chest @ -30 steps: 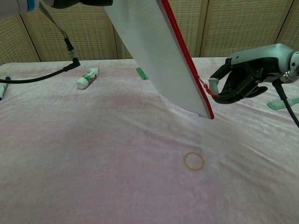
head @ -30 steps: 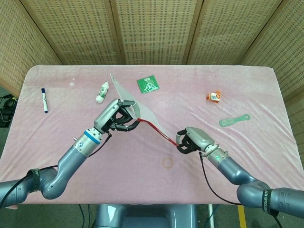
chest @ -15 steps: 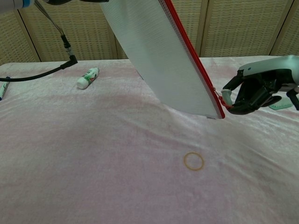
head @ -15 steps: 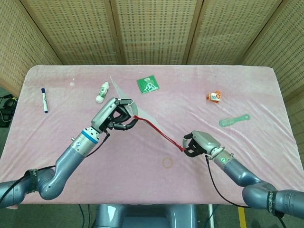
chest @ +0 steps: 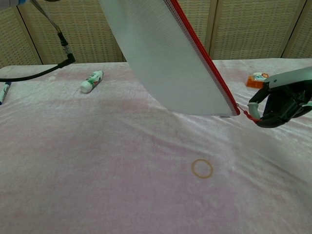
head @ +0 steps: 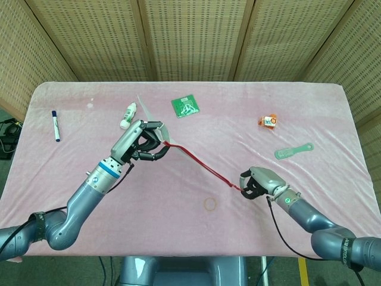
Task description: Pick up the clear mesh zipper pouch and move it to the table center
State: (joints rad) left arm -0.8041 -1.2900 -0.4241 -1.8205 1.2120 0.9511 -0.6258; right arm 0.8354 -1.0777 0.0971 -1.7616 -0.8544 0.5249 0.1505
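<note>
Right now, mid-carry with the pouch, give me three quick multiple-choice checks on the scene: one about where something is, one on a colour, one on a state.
1. Where does the rubber band lie?
A. On the cloth below the stretched pouch
B. Beside the marker
C. On the green card

2. What colour is the zipper edge of the clear mesh zipper pouch?
A. Blue
B. Red
C. Yellow

3. How is the pouch held?
A. Lying flat, untouched
B. By the left hand alone
C. Raised, with the left hand gripping one end and the right hand pinching the zipper pull at the other

Answers:
1. A, the head view shows the band on the pink cloth just below the pouch's span.
2. B, a red strip runs along its edge in both views.
3. C, the chest view shows the pouch up off the table with the right hand at its tip.
</note>
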